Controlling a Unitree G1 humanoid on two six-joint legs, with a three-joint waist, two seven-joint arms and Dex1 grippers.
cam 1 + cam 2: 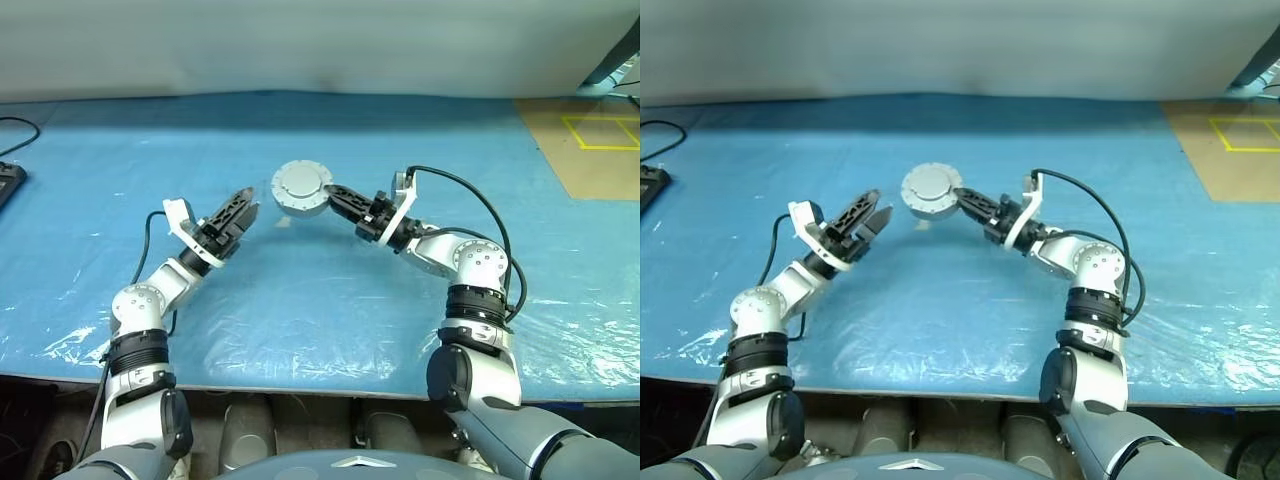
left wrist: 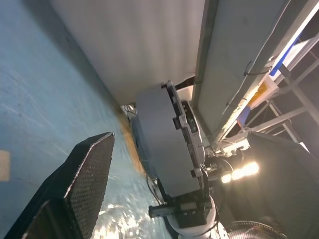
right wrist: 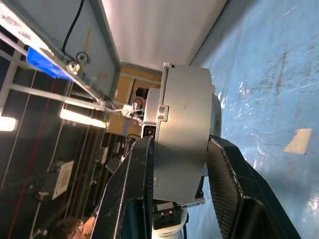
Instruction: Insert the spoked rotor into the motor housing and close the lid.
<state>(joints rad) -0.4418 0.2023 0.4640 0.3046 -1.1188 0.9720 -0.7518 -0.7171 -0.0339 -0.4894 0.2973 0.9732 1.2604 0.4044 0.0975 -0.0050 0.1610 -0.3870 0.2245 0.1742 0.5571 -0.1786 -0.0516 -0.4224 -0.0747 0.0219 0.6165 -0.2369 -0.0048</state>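
Big picture first: the blue-sheeted counter point(image 1: 300, 310) stretches out under everything, and the action sits above its middle. There's the motor housing point(image 1: 302, 189), lifted clear of the counter, its lid point(image 2: 158, 144) folded flat against it so the plain grey face looks up at us. No black-rimmed rotor to be spotted from here; by my judgement it is tucked inside and the closing step is at its finish.

Right end effector point(image 1: 332, 196), just to the right of the housing, is clenched on the motor housing, one finger on each flat face, squeezing lid and cup together. In the right wrist view the seam between the two halves runs straight and tight.

Left end effector point(image 1: 243, 208), just left of the housing and apart from it, is released, fingers spread, nothing in them.

How to finish well? Keep that right squeeze even across both faces so the lid can't spring open, hold the housing level, and lower it gently to the counter below. The left should move in and close on the housing to take hold of it.
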